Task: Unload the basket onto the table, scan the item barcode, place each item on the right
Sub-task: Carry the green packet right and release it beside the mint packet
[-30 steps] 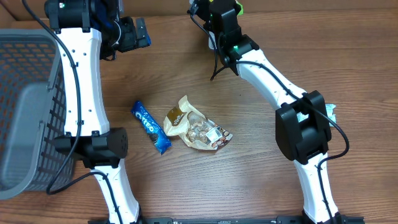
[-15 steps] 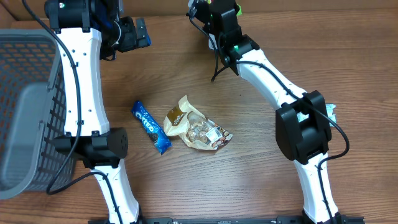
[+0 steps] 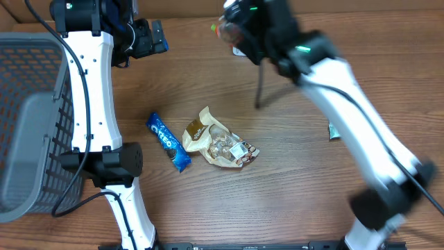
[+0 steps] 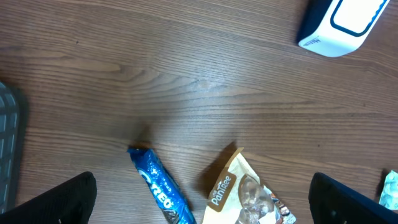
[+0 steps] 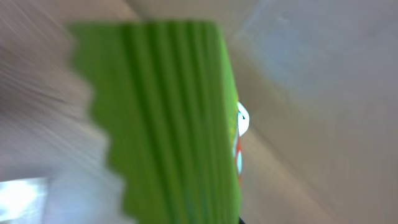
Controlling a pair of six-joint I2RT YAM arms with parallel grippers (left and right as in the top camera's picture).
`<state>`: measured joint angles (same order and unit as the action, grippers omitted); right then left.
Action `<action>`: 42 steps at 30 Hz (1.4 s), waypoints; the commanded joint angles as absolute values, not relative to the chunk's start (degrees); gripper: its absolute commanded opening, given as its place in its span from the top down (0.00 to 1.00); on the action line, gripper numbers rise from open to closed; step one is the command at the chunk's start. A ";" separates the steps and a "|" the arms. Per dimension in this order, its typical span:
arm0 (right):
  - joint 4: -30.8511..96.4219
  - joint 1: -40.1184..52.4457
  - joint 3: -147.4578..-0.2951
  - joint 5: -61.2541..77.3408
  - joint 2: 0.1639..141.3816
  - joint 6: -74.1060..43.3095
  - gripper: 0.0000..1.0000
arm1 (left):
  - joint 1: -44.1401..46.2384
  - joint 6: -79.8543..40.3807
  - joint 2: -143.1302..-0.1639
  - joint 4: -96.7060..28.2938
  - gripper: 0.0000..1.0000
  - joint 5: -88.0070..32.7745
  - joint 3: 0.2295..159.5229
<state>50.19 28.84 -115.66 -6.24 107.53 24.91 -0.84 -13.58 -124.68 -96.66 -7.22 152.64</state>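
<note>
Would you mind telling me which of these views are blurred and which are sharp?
Overhead: the right arm is smeared by motion, while the Oreo pack and table are sharp. Right wrist: everything is streaked, the green packet soft-edged. Left wrist: crisp, wood grain clear.

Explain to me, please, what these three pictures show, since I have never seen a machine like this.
These are two robot arms at a wooden table, each ending in a two-finger hand. One picture looks down from above; the other two come from a camera on each wrist. On the table lie an Oreo pack, a snack bag and a small wrapper; a basket stands at the left. The left hand is open and empty. The right hand is shut on a green packet, which looks blurred.
</note>
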 commanded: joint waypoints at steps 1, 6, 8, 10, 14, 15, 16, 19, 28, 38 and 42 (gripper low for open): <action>59.00 26.00 -117.36 -4.19 97.21 2.24 0.96 | -0.62 -14.37 -124.73 -96.79 0.00 -7.05 153.75; 72.77 15.51 -117.27 -3.20 95.00 -13.28 0.96 | -0.62 -14.37 -124.73 -96.79 0.00 -7.05 153.75; 74.83 9.63 -115.90 1.67 95.77 -13.98 0.96 | -0.62 -14.37 -124.73 -96.79 0.00 -7.05 153.75; 75.13 3.99 -113.91 6.94 96.75 -13.98 0.96 | -0.62 -14.37 -124.73 -96.79 0.00 -7.05 153.75; 74.13 -7.42 -108.81 17.61 100.68 -13.98 0.96 | -0.62 -14.37 -124.73 -96.79 0.00 -7.05 153.75; 73.47 -9.65 -107.46 19.79 101.91 -13.91 0.96 | -0.62 -14.37 -124.73 -96.79 0.00 -7.05 153.75; 72.44 -11.97 -105.78 21.89 103.42 -13.72 0.96 | -0.62 -14.37 -124.73 -96.79 0.00 -7.05 153.75; 69.14 -16.67 -101.41 24.08 107.59 -13.69 0.96 | -0.62 -14.37 -124.73 -96.79 0.00 -7.05 153.75; 67.35 -24.12 -98.06 24.14 119.96 -13.52 0.64 | -0.62 -14.37 -124.73 -96.79 0.00 -7.05 153.75; 75.66 -24.34 -107.87 24.14 118.91 -10.00 0.38 | -0.62 -14.37 -124.73 -96.79 0.00 -7.05 153.75; 82.11 -22.02 -115.81 26.48 117.91 -3.90 0.25 | -0.62 -14.37 -124.73 -96.79 0.00 -7.05 153.75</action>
<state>80.44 -24.12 -110.19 23.81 121.01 -9.26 -0.84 -13.58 -124.68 -96.68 -7.22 152.64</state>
